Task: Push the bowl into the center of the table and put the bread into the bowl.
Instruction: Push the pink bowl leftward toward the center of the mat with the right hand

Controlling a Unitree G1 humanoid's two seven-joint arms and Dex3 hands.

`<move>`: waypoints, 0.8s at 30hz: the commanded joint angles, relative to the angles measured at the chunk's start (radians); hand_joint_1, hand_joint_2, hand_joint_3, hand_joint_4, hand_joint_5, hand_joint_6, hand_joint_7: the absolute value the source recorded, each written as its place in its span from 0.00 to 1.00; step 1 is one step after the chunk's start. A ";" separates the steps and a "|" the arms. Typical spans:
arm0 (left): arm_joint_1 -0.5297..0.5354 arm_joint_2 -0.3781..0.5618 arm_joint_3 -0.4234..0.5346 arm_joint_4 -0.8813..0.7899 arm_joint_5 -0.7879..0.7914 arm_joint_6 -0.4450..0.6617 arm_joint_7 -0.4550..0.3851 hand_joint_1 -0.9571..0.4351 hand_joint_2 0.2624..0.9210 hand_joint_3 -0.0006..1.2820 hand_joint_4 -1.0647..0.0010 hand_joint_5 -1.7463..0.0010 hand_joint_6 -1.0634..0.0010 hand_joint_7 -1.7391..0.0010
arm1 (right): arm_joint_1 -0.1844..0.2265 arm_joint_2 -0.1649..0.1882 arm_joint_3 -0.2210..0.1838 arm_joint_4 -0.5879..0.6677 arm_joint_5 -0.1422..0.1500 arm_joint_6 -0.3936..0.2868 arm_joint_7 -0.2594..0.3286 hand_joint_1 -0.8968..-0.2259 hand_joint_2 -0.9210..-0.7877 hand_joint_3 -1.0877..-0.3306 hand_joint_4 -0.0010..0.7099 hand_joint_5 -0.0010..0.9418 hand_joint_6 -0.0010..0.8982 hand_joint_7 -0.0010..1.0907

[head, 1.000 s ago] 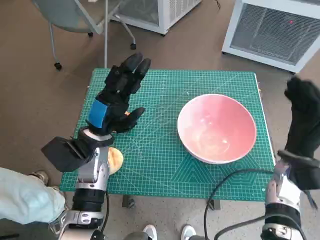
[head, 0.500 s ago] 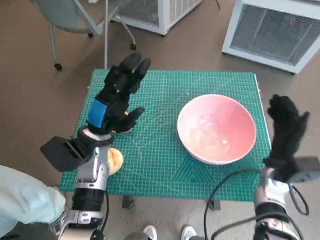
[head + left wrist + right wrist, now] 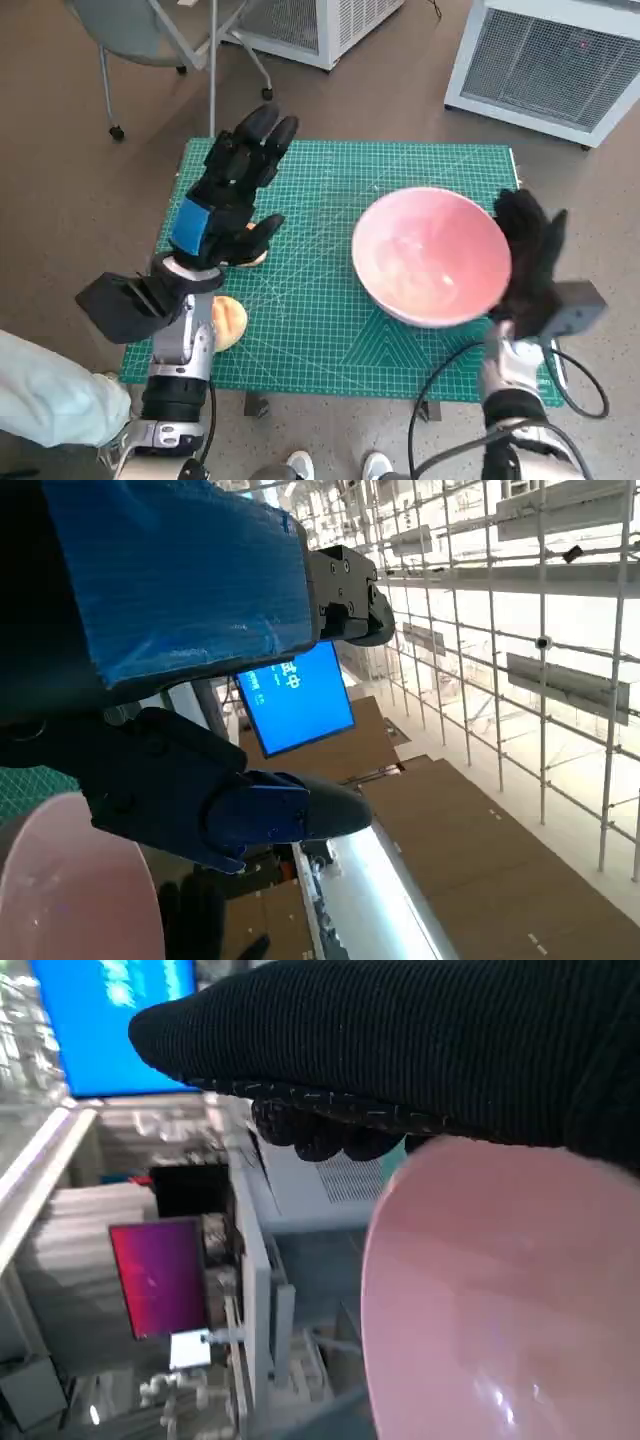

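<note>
Now, on the green table (image 3: 330,330) we find the pink bowl (image 3: 430,255) right of center. Our right hand (image 3: 528,262), fingers spread and empty, sits against its right rim; center lies leftward. Left hand (image 3: 228,195) hovers spread above the bread (image 3: 228,322), near our left edge.

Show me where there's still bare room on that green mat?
Free: the mat's middle strip between the left hand and the pink bowl, and the far edge beyond the bowl. Crowded: the right side, where the right hand meets the bowl's rim, and the left, with bread by the forearm.
</note>
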 commanded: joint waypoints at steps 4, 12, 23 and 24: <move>0.034 0.015 0.007 -0.044 -0.001 0.003 0.004 0.25 1.00 0.28 0.80 1.00 0.86 0.81 | -0.040 0.042 -0.023 0.036 0.025 0.091 0.035 0.48 0.00 0.31 0.46 0.01 0.26 0.42; 0.062 0.027 0.008 -0.082 0.006 0.009 0.015 0.24 1.00 0.28 0.80 1.00 0.85 0.82 | -0.076 0.068 -0.033 0.039 0.028 0.133 0.052 0.53 0.00 0.29 0.47 0.01 0.27 0.41; 0.088 0.047 0.007 -0.111 0.017 0.014 0.039 0.23 1.00 0.27 0.81 1.00 0.85 0.84 | -0.120 0.096 -0.023 0.046 0.014 0.171 0.048 0.49 0.00 0.28 0.48 0.01 0.31 0.40; 0.090 0.047 0.006 -0.114 0.017 0.014 0.042 0.23 1.00 0.27 0.81 1.00 0.85 0.84 | -0.122 0.099 -0.024 0.046 0.014 0.173 0.048 0.48 0.00 0.28 0.49 0.01 0.31 0.40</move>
